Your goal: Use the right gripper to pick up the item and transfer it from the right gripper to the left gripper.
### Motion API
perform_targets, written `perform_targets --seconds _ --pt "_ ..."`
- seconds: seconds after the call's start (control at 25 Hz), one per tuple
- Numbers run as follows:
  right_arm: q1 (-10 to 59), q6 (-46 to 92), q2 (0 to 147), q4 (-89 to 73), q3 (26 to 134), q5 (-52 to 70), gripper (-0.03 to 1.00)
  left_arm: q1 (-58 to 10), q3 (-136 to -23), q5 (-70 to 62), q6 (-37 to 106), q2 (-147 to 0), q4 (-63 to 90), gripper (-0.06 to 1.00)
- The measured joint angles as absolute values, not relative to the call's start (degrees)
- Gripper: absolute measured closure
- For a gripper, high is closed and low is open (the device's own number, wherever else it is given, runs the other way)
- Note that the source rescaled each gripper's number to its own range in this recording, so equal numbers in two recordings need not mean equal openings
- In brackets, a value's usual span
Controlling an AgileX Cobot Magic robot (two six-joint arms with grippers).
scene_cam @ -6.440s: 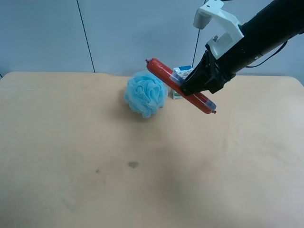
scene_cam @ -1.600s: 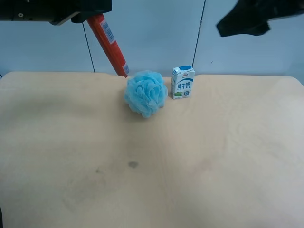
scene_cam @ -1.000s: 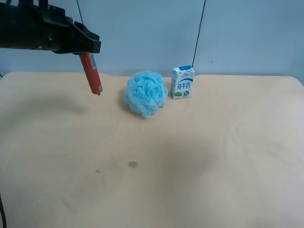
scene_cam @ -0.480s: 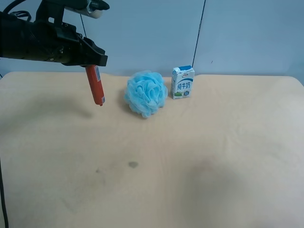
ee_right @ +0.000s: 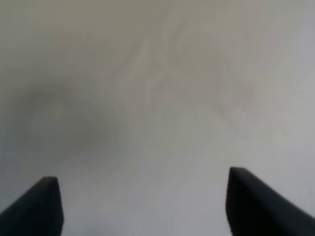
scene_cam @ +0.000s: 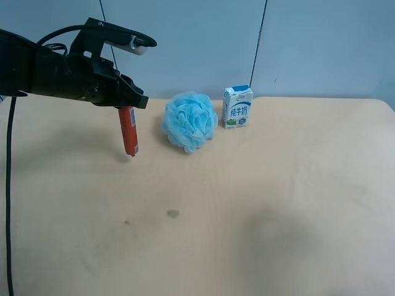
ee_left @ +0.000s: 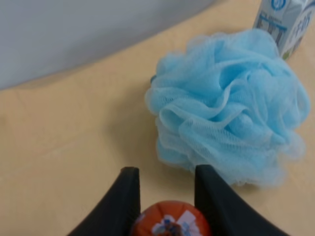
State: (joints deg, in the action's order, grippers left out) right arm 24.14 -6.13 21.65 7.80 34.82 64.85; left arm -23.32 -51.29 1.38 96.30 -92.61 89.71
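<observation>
The left gripper (scene_cam: 126,105) is shut tight on a red sausage (scene_cam: 128,131). It holds the sausage by its top end. The sausage hangs almost straight down, and its bottom tip points at the table (scene_cam: 278,203). The tip is close to the table top, but I cannot tell if it touches. The black arm with this gripper reaches in from the left side of the scene.

In the left wrist view, the two dark fingers (ee_left: 125,196) press on both sides of the round red end of the sausage.

A fluffy blue bath sponge (scene_cam: 190,121) sits on the table, near the sausage and to its right. They do not touch. A small white and blue milk box (scene_cam: 237,107) stands up straight just to the right of the sponge, near the far edge of the table.

The right gripper (ee_right: 147,211) shows only in its own wrist view. Its two dark fingers are wide apart and hold nothing. That view is blurry and shows only a pale gray surface behind them.
</observation>
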Motion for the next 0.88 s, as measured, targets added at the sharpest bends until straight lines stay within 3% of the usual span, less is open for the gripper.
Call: perform_targets --seconds 0.88 --pt "24.14 -6.2 21.65 7.84 32.7 63.35 0.34 -23.32 -51.29 1.44 96.47 -98.38 88.58 0.94"
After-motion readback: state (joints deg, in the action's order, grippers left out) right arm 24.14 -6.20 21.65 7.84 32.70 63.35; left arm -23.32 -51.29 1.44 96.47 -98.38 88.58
